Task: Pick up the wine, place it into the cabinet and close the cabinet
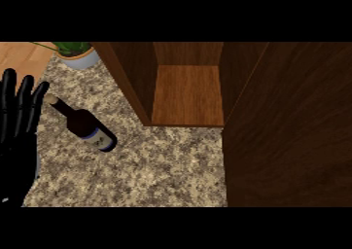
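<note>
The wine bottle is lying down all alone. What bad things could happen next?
The wine bottle lies on its side on the counter, so a nudge might roll it away. The open left hand is very close to its cork end and could bump it. The open cabinet door stands close, perhaps crowding the path to the shelf.

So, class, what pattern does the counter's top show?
Speckled beige-and-brown granite on the counter, best seen in the head view.

Potted green plant in pale round pot [79, 56] cropped at top; open black left hand [14, 121] cut by left edge.
</note>
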Robot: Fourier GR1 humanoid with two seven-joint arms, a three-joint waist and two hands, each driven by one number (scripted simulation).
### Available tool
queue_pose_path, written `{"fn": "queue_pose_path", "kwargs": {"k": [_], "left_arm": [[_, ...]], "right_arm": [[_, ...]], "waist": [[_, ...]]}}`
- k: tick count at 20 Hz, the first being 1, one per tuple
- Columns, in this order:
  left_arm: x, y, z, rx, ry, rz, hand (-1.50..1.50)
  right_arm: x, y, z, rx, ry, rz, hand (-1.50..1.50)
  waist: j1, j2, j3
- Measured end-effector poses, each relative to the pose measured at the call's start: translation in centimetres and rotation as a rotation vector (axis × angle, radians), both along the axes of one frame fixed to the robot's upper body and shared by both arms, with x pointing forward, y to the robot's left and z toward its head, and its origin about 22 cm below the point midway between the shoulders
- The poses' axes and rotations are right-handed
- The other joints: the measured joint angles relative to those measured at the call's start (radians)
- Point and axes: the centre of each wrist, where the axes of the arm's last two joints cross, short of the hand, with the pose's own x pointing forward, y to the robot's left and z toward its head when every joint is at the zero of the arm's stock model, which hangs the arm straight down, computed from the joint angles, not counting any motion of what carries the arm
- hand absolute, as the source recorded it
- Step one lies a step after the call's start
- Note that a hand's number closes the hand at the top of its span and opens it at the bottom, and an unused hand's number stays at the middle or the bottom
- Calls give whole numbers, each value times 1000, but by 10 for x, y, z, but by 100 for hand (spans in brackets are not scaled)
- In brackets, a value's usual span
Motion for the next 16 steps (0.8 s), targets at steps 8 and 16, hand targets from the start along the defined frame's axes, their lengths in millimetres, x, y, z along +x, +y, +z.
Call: {"fn": "queue_pose_path", "kwargs": {"k": [8, 16], "left_arm": [[51, 29, -2, -63, 142, -140, -150], [86, 39, 9, -256, 338, -282, -150]], "right_arm": [[-17, 3, -5, -17, 20, 162, -150], [-39, -6, 10, -15, 139, 351, -150]], "waist": [[-41, 4, -18], [-40, 0, -20]]}}
